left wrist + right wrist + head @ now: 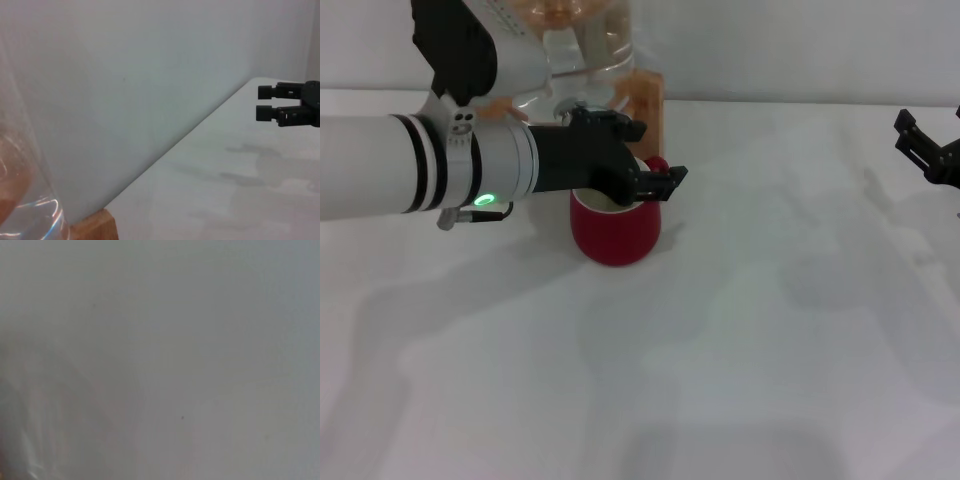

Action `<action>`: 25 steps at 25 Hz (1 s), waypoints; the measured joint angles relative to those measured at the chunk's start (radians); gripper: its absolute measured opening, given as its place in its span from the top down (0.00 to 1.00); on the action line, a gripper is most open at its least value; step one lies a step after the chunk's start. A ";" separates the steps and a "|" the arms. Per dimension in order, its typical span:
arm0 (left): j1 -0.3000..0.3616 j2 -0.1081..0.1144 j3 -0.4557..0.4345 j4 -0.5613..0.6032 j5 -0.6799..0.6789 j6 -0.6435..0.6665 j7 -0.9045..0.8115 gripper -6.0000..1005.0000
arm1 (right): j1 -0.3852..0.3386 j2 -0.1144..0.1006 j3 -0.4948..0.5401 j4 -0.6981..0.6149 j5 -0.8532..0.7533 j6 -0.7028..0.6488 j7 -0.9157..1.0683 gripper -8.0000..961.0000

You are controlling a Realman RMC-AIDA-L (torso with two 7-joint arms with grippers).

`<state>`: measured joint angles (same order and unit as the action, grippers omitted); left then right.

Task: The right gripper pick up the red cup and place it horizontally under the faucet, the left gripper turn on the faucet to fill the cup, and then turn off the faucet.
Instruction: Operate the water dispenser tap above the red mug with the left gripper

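Observation:
The red cup (613, 235) stands upright on the white table, right in front of the glass jar (585, 50) in its wooden stand (647, 100). My left gripper (658, 152), on the green-lit arm, reaches in from the left and hovers over the cup's rim and handle, fingers apart. The faucet is hidden behind this gripper. My right gripper (920, 145) is at the far right edge, open and empty, well away from the cup. It also shows in the left wrist view (260, 102).
The jar's glass wall (30, 200) and a corner of the wooden stand (95, 227) fill the near side of the left wrist view. A grey wall runs behind the table. The right wrist view shows a plain grey surface and a blurred, shiny see-through shape at lower left.

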<state>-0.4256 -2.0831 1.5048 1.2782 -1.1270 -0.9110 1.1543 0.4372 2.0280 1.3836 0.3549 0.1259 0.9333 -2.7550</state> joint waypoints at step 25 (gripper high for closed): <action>-0.028 -0.002 0.006 -0.053 -0.008 0.058 0.001 0.25 | 0.002 0.000 -0.012 0.003 0.000 -0.001 0.026 0.11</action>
<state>-0.4538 -2.0847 1.5109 1.2251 -1.1350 -0.8531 1.1550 0.4388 2.0279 1.3713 0.3579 0.1258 0.9320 -2.7289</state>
